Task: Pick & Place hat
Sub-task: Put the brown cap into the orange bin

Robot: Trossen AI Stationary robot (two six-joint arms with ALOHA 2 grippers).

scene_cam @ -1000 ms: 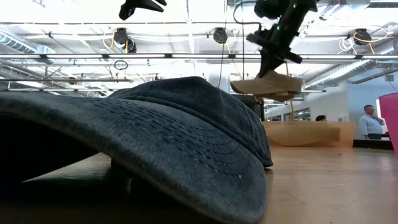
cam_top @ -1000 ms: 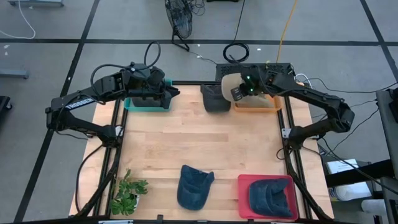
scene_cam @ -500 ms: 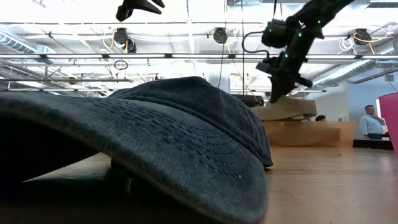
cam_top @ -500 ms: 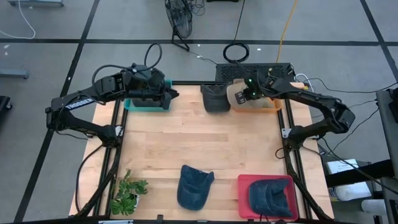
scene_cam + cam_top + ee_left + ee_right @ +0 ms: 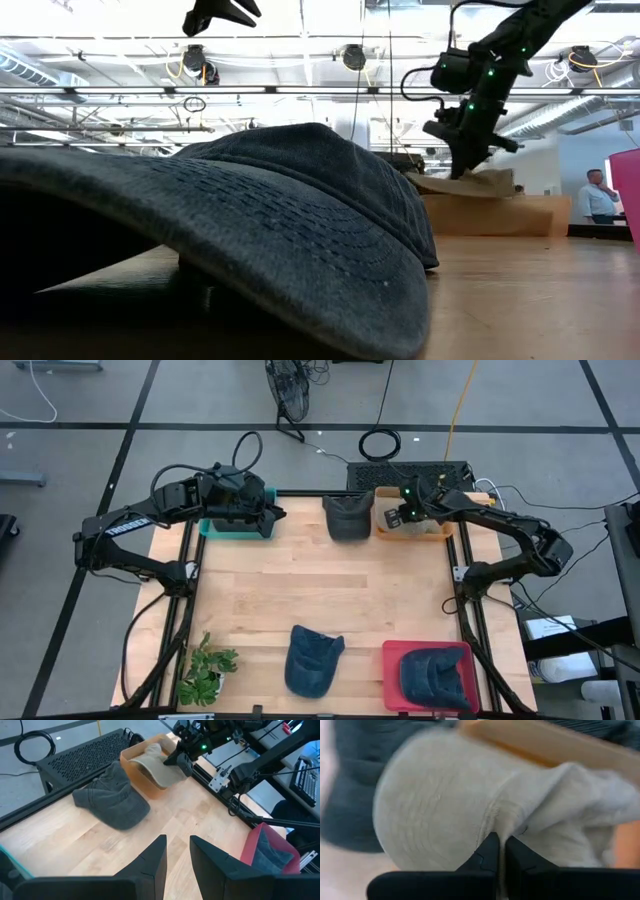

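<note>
Right gripper is clamped on the beige hat, which has been lowered since a second ago and is now held at the rim of the orange bin at the desk's far edge, so release looks like what's left. Pinched fabric is best shown by the right wrist view. Left gripper is held apart above the teal bin.

One camera hangs overhead, looking straight down at the table. Another sits at tabletop level, hard against a denim cap by the near edge. Both wrist cameras share the orange bin corner.
</note>
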